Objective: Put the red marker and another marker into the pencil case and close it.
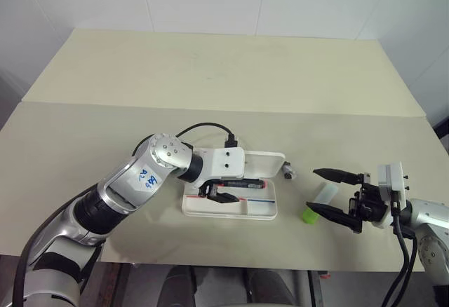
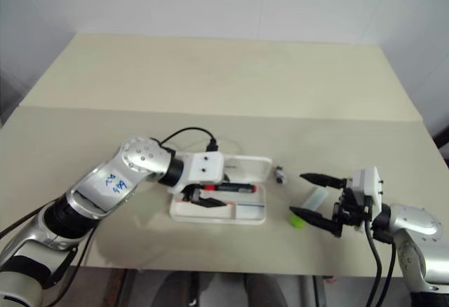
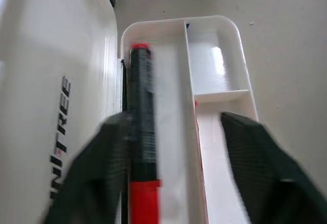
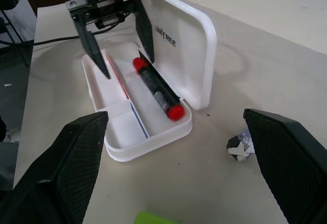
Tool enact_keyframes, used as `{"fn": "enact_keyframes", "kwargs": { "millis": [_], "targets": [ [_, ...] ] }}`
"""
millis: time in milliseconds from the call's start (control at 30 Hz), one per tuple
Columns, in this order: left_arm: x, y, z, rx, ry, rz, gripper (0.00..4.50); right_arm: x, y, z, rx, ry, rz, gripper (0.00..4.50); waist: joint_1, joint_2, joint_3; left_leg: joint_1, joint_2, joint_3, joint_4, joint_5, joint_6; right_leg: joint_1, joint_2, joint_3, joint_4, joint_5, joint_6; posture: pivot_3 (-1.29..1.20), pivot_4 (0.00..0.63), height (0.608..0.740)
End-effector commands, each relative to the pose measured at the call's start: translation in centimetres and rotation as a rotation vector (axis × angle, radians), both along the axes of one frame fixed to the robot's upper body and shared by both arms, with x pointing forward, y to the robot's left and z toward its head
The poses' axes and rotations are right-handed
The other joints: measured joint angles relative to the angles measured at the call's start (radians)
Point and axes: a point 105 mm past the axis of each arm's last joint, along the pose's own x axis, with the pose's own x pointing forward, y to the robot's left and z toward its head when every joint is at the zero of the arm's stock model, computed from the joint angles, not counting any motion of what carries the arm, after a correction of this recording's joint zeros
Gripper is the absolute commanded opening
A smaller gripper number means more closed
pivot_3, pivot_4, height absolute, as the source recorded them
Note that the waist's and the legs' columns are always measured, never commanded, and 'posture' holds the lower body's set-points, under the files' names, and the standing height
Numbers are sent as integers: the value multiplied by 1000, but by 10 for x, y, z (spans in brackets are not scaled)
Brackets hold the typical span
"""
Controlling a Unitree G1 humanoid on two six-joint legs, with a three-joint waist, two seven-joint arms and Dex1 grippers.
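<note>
The white pencil case lies open in the middle of the table, its lid tilted up at the far side. The red marker lies in the long compartment next to the lid. My left gripper hangs just over the case, open, one finger on each side of the marker. To the right, the other marker, a whitish highlighter with a lime-green cap, lies on the table. My right gripper is level and open, with the highlighter between its fingers.
A small black-and-white bit lies on the table just right of the lid. A black cable loops over my left wrist. The table's front edge runs close below the case and the highlighter.
</note>
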Motion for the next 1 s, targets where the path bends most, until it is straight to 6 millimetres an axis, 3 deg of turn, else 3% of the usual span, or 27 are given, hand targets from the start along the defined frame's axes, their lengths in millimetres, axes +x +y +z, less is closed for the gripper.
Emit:
{"fn": "enact_keyframes", "kwargs": {
  "millis": [33,67,233,467,667,1000],
  "targets": [
    [-8,-8,13,-25,-28,-48,4271,-1,-1,9,-10,-54,-6,4500,1,0,0,0,0,0,0,0,0,0,0,0,0,0,0,0,150,740],
    [-10,-10,15,-39,-34,-61,4472,0,-2,9,-10,-55,-8,4500,2,0,0,0,0,0,0,0,0,0,0,0,0,0,0,0,150,740],
    [-25,-16,24,-97,-47,-144,4472,3,-8,6,-36,-30,-39,4500,1,0,0,0,0,0,0,0,0,0,0,0,0,0,0,0,150,740],
    [-36,-9,22,-118,-21,-188,4472,7,-19,4,-64,17,-103,4500,1,0,0,0,0,0,0,0,0,0,0,0,0,0,0,0,150,740],
    [-44,-6,36,-263,-55,-264,4472,8,-29,2,-164,31,-118,4500,0,0,0,0,0,0,0,0,0,0,-1,0,0,0,0,0,150,740],
    [-44,33,39,-391,-17,-267,4472,9,-36,17,-438,-3,68,4500,-3,0,0,1,0,1,0,0,1,1,-1,0,0,0,0,0,150,740]
  ]
}}
